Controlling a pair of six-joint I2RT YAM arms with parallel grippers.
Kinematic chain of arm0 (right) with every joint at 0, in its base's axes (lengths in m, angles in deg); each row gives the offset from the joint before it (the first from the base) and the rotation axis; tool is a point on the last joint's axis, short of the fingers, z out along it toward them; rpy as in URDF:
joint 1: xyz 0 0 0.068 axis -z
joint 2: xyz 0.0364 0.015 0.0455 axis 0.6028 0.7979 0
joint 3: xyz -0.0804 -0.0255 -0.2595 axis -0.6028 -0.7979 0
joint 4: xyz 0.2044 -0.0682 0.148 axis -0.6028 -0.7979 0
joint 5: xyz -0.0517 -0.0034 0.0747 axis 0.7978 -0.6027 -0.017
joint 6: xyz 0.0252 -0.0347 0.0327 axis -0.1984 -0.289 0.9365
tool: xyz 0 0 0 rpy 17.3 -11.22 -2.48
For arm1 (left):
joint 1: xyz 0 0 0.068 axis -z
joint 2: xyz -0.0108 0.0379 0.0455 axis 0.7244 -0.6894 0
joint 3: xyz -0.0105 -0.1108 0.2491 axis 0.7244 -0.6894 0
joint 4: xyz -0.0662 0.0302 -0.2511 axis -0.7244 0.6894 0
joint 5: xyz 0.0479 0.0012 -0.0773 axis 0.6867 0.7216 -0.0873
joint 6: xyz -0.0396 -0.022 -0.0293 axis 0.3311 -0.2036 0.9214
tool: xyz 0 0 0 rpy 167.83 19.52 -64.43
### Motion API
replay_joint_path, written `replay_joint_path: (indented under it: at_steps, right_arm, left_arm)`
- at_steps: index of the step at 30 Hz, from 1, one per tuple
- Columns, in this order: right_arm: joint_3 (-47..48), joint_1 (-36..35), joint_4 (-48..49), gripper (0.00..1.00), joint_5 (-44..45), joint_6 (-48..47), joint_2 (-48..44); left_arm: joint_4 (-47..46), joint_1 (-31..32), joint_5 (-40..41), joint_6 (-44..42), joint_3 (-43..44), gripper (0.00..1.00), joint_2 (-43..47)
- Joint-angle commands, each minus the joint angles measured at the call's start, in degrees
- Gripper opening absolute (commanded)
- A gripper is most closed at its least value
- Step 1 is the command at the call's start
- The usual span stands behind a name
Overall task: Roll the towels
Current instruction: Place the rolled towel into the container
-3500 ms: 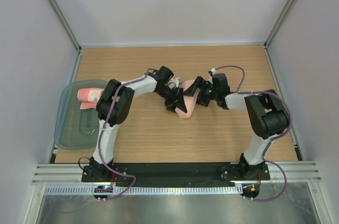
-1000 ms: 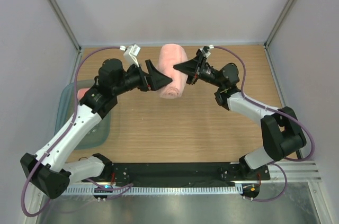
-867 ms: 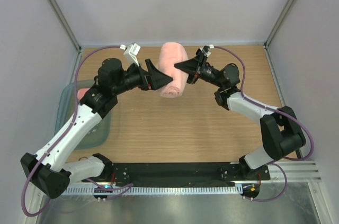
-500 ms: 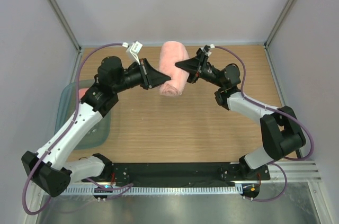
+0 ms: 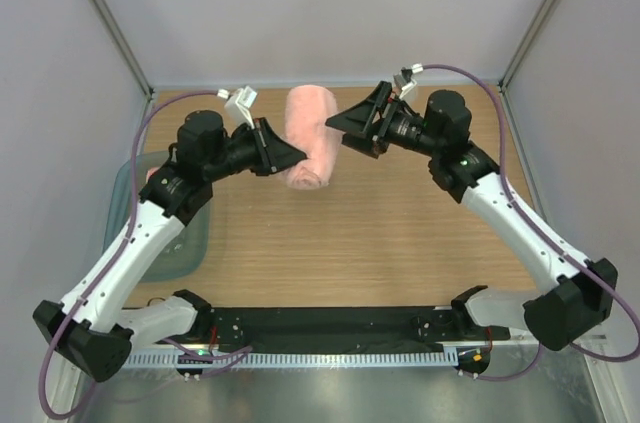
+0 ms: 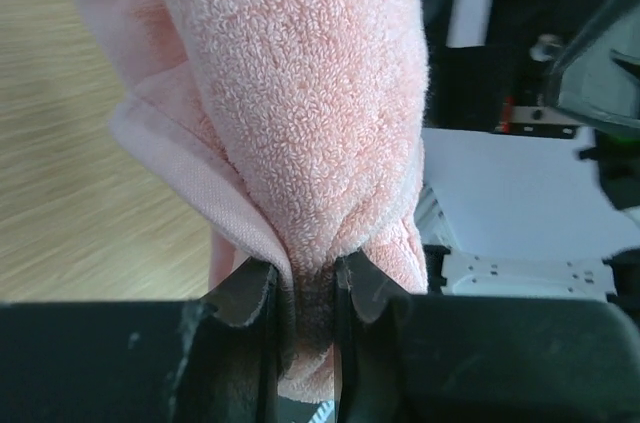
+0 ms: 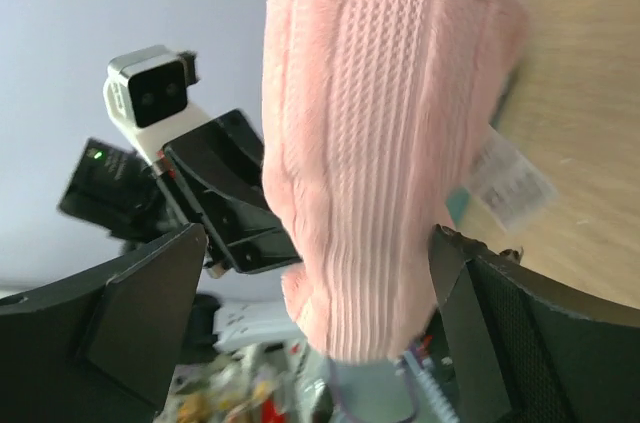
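Left wrist shows left fingers (image 6: 250, 295) pinched tight on the towel (image 6: 320, 123); right fingers (image 7: 150, 313) spread wide.

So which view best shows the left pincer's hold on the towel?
Left wrist: the left pincer pinches a fold of the towel in close-up. The top view shows only its tip against the towel's side; in the right wrist view the towel hides the grip.

My towel (image 5: 305, 138) is salmon pink, ribbed terry, with a white tag (image 7: 510, 183); my fingers (image 6: 245, 298) black, tray (image 5: 120, 205) grey-green, table (image 5: 400, 233) pale woodgrain.
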Motion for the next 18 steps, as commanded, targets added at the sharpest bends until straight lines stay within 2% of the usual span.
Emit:
replay_joint_path:
  at_steps: [1,2,4,5,8,9,13,15,18]
  right_arm:
    - [8.85,0.75,-29.46,1.00,14.05,-21.69,-5.12]
    - [9.38,0.75,-34.71,1.00,16.45,-22.67,-5.12]
    - [10.35,0.84,-37.74,1.00,20.76,-24.78,-4.68]
    - [10.27,0.92,-38.88,1.00,21.31,-25.14,-4.59]
    - [8.78,0.92,-37.85,1.00,20.26,-24.88,-4.59]
    - [8.43,0.84,-37.75,1.00,20.08,-24.71,-4.33]
    - [7.98,0.92,-37.32,1.00,18.41,-24.27,-3.28]
    - [7.81,0.84,-36.61,1.00,17.53,-24.00,-3.10]
    - [7.81,0.92,-36.43,1.00,16.74,-24.26,-3.10]
  left_arm:
    - [8.53,-3.26,10.57,-1.24,-0.22,0.00,3.64]
    - [10.19,-3.43,14.06,-1.15,-0.31,0.00,5.56]
    - [13.08,-3.61,17.77,-0.89,-0.48,0.00,7.94]
    - [14.41,-3.70,22.40,-0.54,-0.48,0.00,10.39]
    - [20.28,-3.79,31.21,2.09,-0.31,0.00,14.45]
    - [22.40,-3.70,37.67,3.14,-0.13,0.00,16.55]
    - [35.21,-3.70,52.91,7.72,0.75,0.00,20.08]
    - [38.58,-3.70,61.32,9.48,0.05,0.00,21.05]
    - [42.19,-3.79,67.86,13.16,-2.66,0.00,23.68]
